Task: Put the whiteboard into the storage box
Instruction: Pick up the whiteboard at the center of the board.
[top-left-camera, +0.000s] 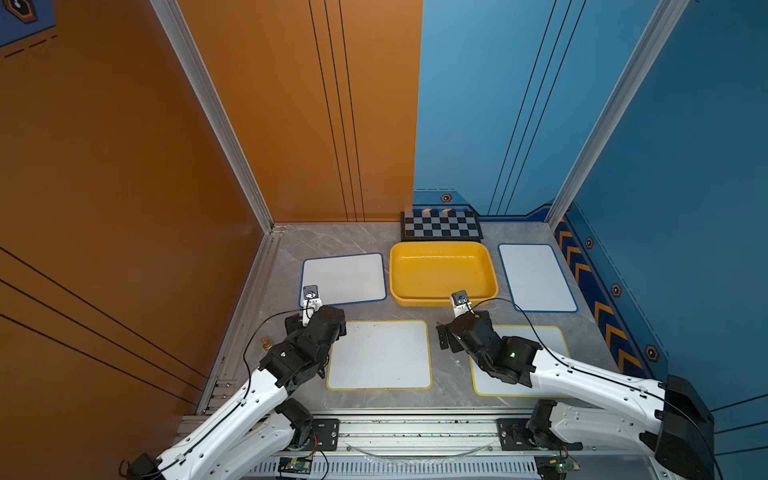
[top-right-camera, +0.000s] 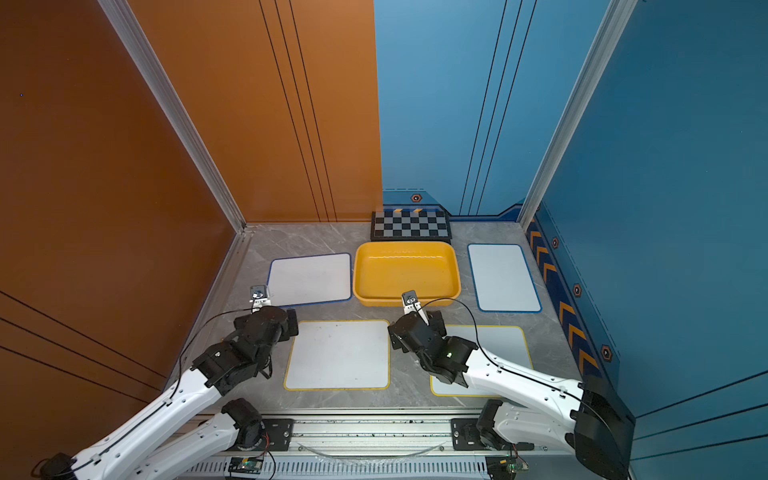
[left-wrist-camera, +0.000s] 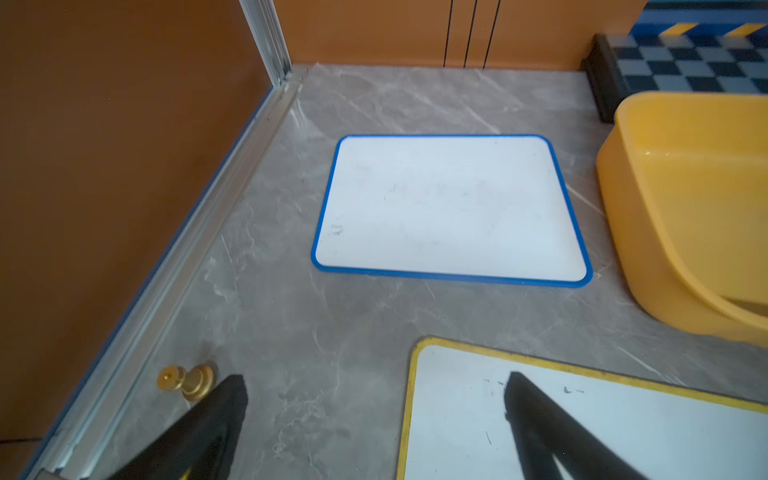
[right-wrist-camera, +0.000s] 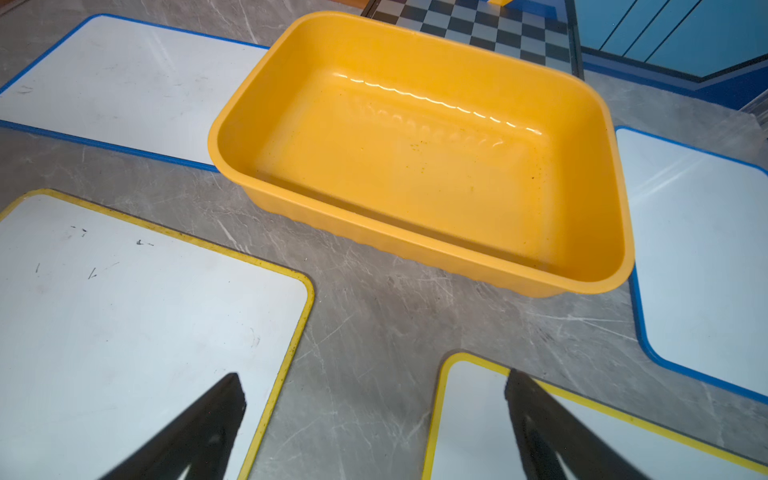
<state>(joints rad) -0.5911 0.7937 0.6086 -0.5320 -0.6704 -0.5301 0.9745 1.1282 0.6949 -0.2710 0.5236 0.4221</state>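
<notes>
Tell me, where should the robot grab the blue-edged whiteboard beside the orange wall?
Probably the near long edge of the blue-edged whiteboard, with the left hand coming low from the robot's side. It lies flat on the table with no handle, so only the thin rim can be pinched. Bare table lies before that edge, while the storage box sits close to the side edge.

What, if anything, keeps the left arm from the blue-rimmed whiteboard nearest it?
Probably yes: the left gripper is open and empty, and only bare table lies between it and the blue-rimmed whiteboard.
</notes>
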